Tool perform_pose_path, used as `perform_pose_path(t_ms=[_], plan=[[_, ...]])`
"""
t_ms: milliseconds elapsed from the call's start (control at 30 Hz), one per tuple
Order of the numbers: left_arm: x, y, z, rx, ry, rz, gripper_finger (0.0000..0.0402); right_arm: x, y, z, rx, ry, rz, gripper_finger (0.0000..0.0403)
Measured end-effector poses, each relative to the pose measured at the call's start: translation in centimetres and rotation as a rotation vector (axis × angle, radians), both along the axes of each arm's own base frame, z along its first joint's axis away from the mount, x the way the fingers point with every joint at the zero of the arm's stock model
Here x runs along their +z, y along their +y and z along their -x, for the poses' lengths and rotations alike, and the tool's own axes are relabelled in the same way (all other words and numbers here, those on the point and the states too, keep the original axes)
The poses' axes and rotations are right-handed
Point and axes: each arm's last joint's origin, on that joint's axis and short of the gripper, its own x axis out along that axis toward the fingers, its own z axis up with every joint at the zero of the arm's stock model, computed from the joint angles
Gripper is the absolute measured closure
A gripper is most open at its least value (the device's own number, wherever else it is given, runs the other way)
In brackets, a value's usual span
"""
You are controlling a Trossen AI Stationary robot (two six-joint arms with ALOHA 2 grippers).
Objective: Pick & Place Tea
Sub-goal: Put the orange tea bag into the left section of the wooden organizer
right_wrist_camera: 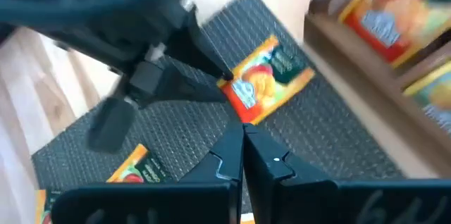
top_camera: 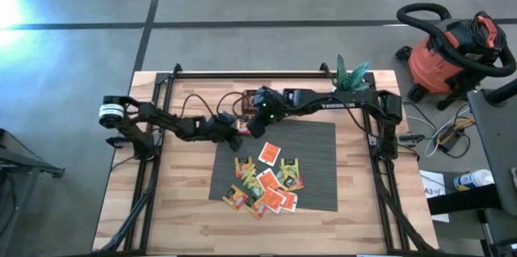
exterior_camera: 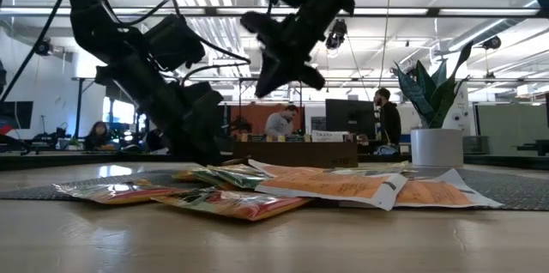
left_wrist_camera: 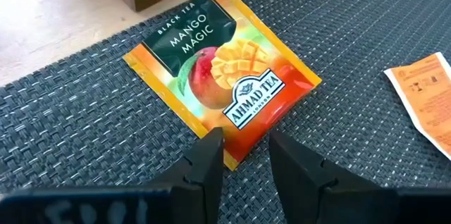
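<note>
Left gripper (left_wrist_camera: 243, 155) sits low over the grey mat (left_wrist_camera: 366, 153), jaws narrowly apart, one corner of a mango sachet (left_wrist_camera: 222, 83) just at the fingertips, not clearly pinched. Label: "BLACK TEA MANGO MAGIC", "AHMAD TEA". Sachet lies on the mat near the wooden tray (right_wrist_camera: 366, 48), which holds more sachets. Right gripper (right_wrist_camera: 243, 150), jaws together, empty, hovers above the mat by that sachet. Remaining tea pile (top_camera: 266, 184) mid-mat.

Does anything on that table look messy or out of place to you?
One mango sachet lies alone and askew on the grey mat by the wooden tray, with the left gripper at its corner. The other sachets lie in a loose overlapping heap.
</note>
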Motion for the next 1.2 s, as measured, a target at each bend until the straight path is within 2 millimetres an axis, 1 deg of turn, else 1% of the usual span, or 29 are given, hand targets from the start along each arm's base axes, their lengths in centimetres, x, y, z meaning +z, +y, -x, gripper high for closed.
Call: perform_pose_path(t_ms=[67,200,300,367,467,633,700,833,967,1200], plan=[[0.0,0.0,0.0,-0.004,0.001,0.002,0.0287,-1.2,-0.1,-0.5,-0.008,0.008,-0.044,0.0394],[0.0,0.0,0.0,-0.009,0.006,0.004,0.0287,-4.3,-0.1,-1.4,-0.035,0.053,-0.147,0.0393],[-0.1,0.0,0.1,-0.015,0.009,0.012,0.0287,-6.4,-0.2,-1.9,-0.054,0.094,-0.192,0.0383],[-0.2,-0.1,0.1,-0.018,0.011,0.015,0.0287,-7.2,-0.2,-1.9,-0.068,0.113,-0.202,0.0371],[-0.3,-0.1,0.3,-0.026,0.014,0.025,0.0287,-7.4,-0.3,-2.0,-0.099,0.116,-0.180,0.0348],[-0.9,-0.4,0.9,-0.043,0.029,0.059,0.0287,-6.9,-0.7,-1.9,-0.165,0.102,-0.105,0.0303],[-1.1,-0.4,1.1,-0.044,0.034,0.067,0.0287,-7.0,-1.0,-1.8,-0.182,0.088,-0.129,0.0285],[-1.2,-0.4,1.2,-0.048,0.036,0.066,0.0287,-8.1,-1.5,-1.9,-0.241,0.003,-0.265,0.0257],[-1.2,-0.4,1.2,-0.061,0.041,0.058,0.0287,-9.0,-1.7,-1.9,-0.303,-0.081,-0.318,0.0241],[-1.3,-0.5,1.2,-0.073,0.046,0.052,0.0287,-9.7,-2.0,-1.5,-0.331,-0.079,-0.323,0.0234]])
